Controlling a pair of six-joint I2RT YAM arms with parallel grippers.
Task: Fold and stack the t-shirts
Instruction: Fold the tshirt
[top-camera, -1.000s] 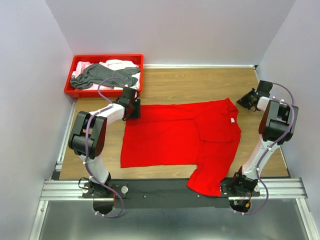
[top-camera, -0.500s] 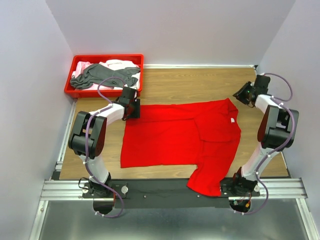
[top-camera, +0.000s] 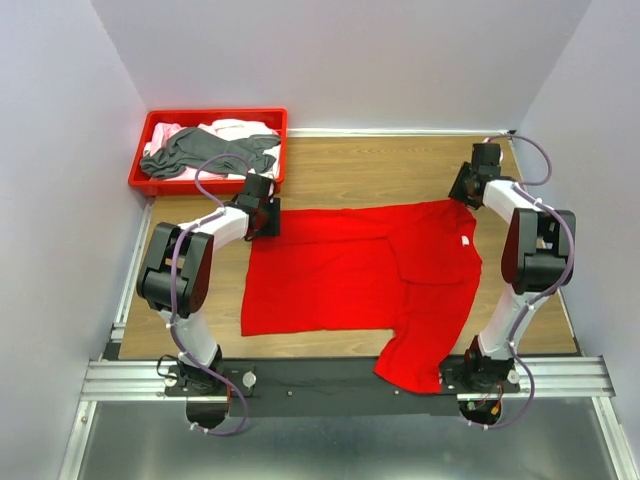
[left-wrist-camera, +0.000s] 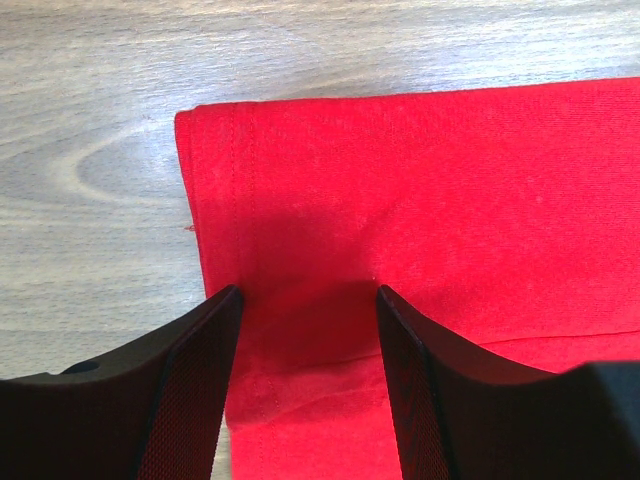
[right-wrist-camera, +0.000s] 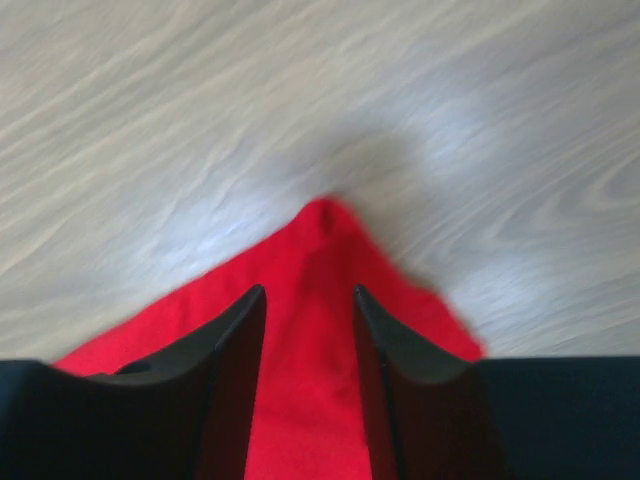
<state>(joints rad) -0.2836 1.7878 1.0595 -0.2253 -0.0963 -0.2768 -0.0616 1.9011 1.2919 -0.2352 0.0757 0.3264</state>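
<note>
A bright red t-shirt lies spread flat on the wooden table, its small white neck label near the right side. My left gripper stands open over the shirt's far left corner; in the left wrist view its jaws straddle the hemmed red cloth without pinching it. My right gripper is at the far right corner, open, and in the right wrist view a pointed tip of red cloth lies between the fingers. A dark grey shirt and a pale pink one lie in the tray.
The red plastic tray sits at the far left corner of the table, just beyond my left arm. White walls close in both sides and the back. The shirt's near sleeve hangs over the black front rail.
My right gripper swung from the right edge of the table leftwards and further back onto the shirt's far right corner, and its jaws opened. The left arm and the shirt stayed put.
</note>
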